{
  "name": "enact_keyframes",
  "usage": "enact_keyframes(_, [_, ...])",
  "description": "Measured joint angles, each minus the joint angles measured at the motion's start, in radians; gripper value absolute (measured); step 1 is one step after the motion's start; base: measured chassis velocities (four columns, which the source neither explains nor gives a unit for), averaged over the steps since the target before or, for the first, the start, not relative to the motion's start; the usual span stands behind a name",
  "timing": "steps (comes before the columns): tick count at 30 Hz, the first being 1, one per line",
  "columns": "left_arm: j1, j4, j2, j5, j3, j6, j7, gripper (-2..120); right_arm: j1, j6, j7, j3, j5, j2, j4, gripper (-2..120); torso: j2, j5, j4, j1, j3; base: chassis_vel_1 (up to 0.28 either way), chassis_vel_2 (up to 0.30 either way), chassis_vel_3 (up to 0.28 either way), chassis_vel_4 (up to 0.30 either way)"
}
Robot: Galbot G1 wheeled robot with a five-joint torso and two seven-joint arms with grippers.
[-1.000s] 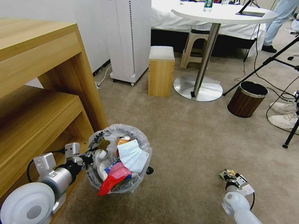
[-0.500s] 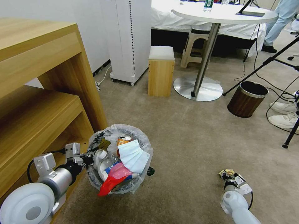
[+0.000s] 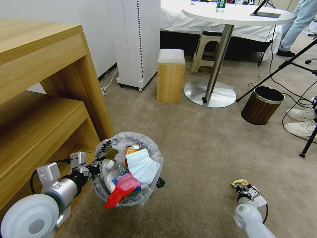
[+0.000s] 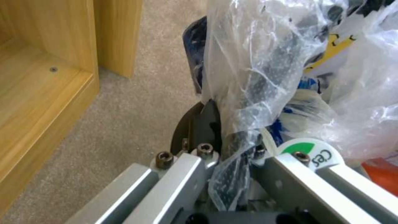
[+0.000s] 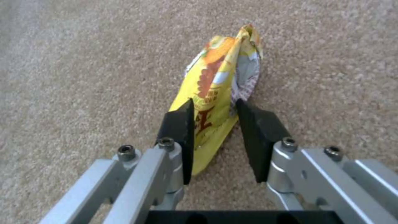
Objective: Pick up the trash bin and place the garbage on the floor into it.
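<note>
**Bin held at its rim, yellow wrapper between the right fingers**

The left gripper (image 3: 93, 169) is clamped on the near rim of the trash bin (image 3: 128, 168), its fingers closed over the bin wall and the crinkly plastic bag (image 4: 265, 71) that lines it. In the left wrist view one dark finger (image 4: 205, 124) lies against the outside of the bag and the bunched plastic runs down between the two metal finger bases. The bin sits just ahead of this gripper, beside the foot of the wooden shelf unit (image 3: 49, 99). It is packed with rubbish: a pale blue face mask (image 3: 142, 166) lies on top, an orange can (image 3: 132, 147) is behind the mask, and a red wrapper (image 3: 116, 195) hangs over the edge nearest the robot.

The right gripper (image 3: 242, 189) is low over the beige carpet (image 3: 204, 142), well apart from the bin. Its fingers are partly closed around a crumpled yellow wrapper (image 5: 219, 84). In the right wrist view the black pads (image 5: 180, 124) are still closing on the wrapper, with a gap beside the right pad, and the wrapper stands on edge between them, sticking out past the fingertips. Whether it touches the carpet cannot be told.

Far ahead of the right gripper stands a brown bin with a metal rim (image 3: 262, 105).
</note>
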State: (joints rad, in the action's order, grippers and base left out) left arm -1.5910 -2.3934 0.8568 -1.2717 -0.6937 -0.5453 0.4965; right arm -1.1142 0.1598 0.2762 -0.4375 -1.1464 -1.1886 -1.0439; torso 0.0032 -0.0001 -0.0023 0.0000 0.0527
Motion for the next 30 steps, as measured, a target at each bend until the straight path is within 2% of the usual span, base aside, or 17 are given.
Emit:
enact_keyframes(2, [0.000, 0.000, 0.000, 0.000, 0.001, 0.001, 0.000, 0, -0.002, 0.001, 0.000, 0.000, 0.003, 0.000, 0.001, 22, 0.000, 0.0001, 0.0000, 0.000, 0.000, 0.000, 0.000, 0.000, 0.000])
enact_keyframes(11, [0.006, 0.004, 0.007, 0.004, 0.013, 0.005, -0.001, 0, -0.004, 0.005, -0.004, 0.004, 0.015, 0.000, 0.008, 13, 0.000, 0.0000, 0.0000, 0.000, 0.000, 0.000, 0.000, 0.000, 0.000])
enact_keyframes(16, [0.007, 0.007, 0.005, 0.004, 0.013, 0.009, -0.001, 0, 0.000, 0.005, -0.005, 0.009, 0.022, 0.000, 0.012, 0, 0.000, 0.0001, 0.0000, 0.000, 0.000, 0.000, 0.000, 0.000, 0.000])
enact_keyframes(30, [0.009, 0.019, 0.012, 0.013, 0.020, 0.010, -0.004, 0, -0.019, 0.015, -0.028, 0.013, 0.037, 0.019, -0.012, 0, 0.000, 0.0002, 0.0000, 0.000, 0.000, 0.000, 0.000, 0.000, 0.000])
